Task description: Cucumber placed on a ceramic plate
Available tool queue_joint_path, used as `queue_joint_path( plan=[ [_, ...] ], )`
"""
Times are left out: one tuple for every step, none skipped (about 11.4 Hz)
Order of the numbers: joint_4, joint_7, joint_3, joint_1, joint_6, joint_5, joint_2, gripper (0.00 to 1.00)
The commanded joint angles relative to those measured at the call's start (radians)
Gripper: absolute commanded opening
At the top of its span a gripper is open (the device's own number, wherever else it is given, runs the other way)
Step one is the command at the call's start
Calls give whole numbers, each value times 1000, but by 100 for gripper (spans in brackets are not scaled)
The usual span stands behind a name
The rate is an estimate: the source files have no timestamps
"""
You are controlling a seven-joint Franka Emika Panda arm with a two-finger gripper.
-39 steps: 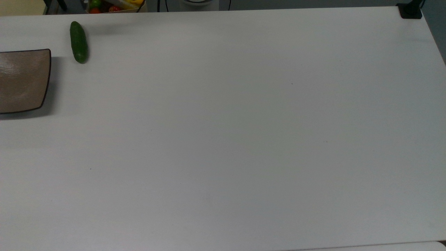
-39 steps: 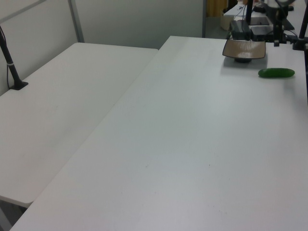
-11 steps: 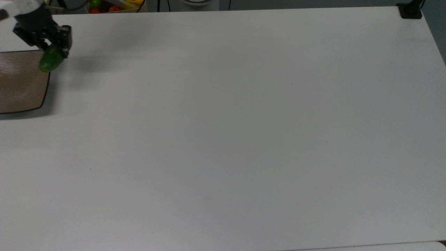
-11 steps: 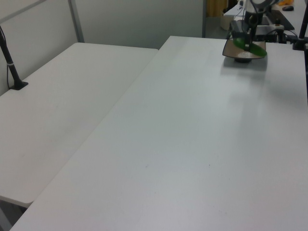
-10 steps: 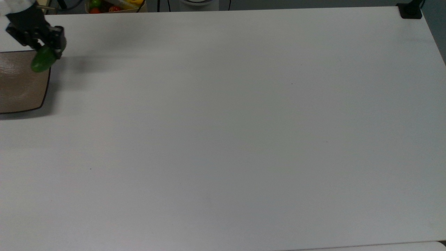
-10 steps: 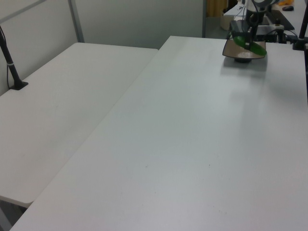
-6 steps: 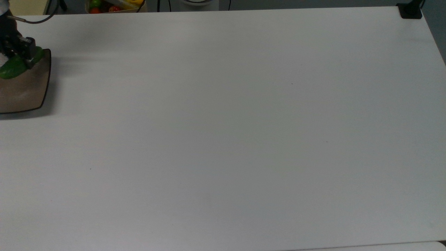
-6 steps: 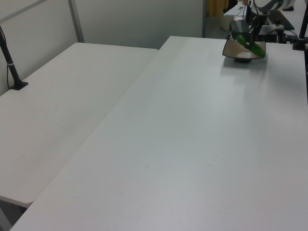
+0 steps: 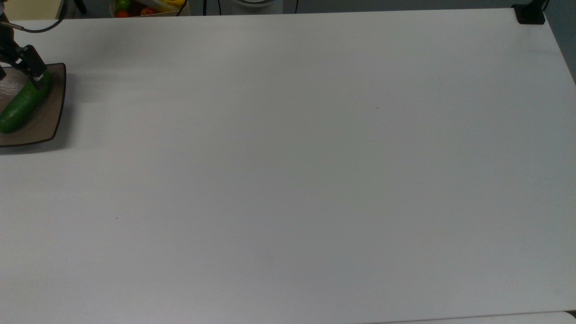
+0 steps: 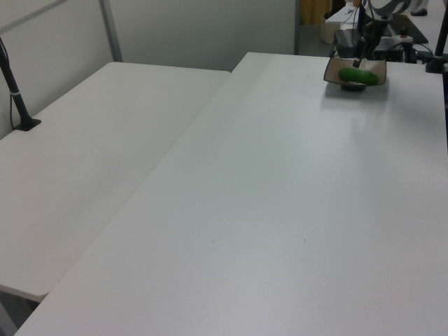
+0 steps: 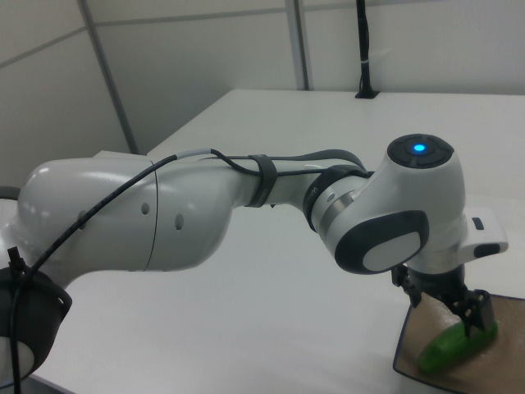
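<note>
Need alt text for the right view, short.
A white robot arm reaches down to a green cucumber lying on a brown ceramic plate at the lower right, its black gripper at the cucumber's far end. A white table lies beneath.

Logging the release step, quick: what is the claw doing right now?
Claw: open, holding nothing; the cucumber lies on the ceramic plate just below its fingertips.

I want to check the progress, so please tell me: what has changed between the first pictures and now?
The cucumber left the white table, where it lay beside the ceramic plate, and moved toward the top view's left. It now lies on the plate. The tool took it there, has opened, and stands over one end of it. The plate and the table stayed as they were.
</note>
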Motion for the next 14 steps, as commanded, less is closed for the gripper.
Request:
queue_joint_path(
  plan=[
    [12,36,4,8,-34,24,-41,100],
    [16,80,10,15,-80,24,-59,100],
    [16,117,15,24,-121,24,-81,100],
    [16,157,37,35,-187,24,-101,100],
    [24,201,64,41,-254,23,-122,100],
    [33,250,91,44,-314,23,-153,100],
    [42,283,126,55,-382,23,-179,100],
    [68,306,145,67,-451,23,-205,100],
    [75,324,151,101,-509,24,-228,100],
    [66,356,153,156,-528,23,-268,100],
    [64,399,151,214,-561,21,-289,100],
    [64,440,141,282,-569,17,-292,100],
    [53,473,122,340,-559,10,-300,100],
    [46,481,77,430,-551,9,-300,100]
  ],
)
